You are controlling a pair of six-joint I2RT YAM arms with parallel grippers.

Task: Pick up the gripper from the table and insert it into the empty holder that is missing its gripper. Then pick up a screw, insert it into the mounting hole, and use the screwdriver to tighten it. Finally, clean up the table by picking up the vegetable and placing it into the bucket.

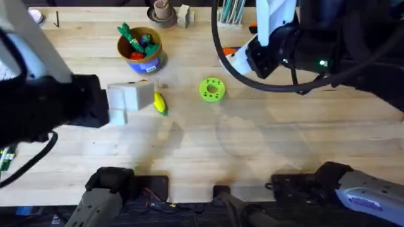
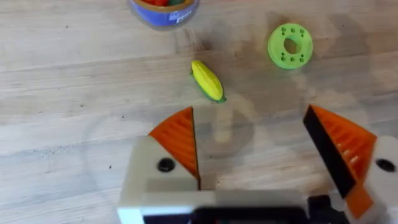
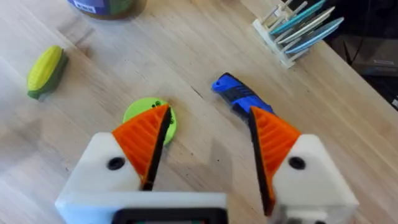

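The vegetable (image 1: 160, 103) is seen lying on the wooden counter (image 1: 265, 157), yellow with a green end, just beside the white blocks of the left gripper (image 1: 129, 101) in the overhead view. In the left wrist view the vegetable (image 2: 207, 81) lies ahead of the left gripper (image 2: 249, 146), apart from it; the jaws are spread, with bare wood between the orange ribbed pads (image 2: 180, 140).

The bucket (image 1: 142, 50) stands farther back on the counter, beyond the vegetable. Red and green toy vegetables (image 1: 137, 41) are held inside it. A green disc (image 1: 211, 89) with holes lies to the right of the vegetable, well apart from it.

The right gripper (image 3: 208, 146) is held above the counter with its jaws spread and nothing between them. In the right wrist view the green disc (image 3: 146, 112) is partly covered by one orange pad (image 3: 146, 140), and the blue screwdriver (image 3: 239, 96) lies on the counter just beyond the other pad. A rack of plates (image 3: 298, 28) stands near the counter edge.
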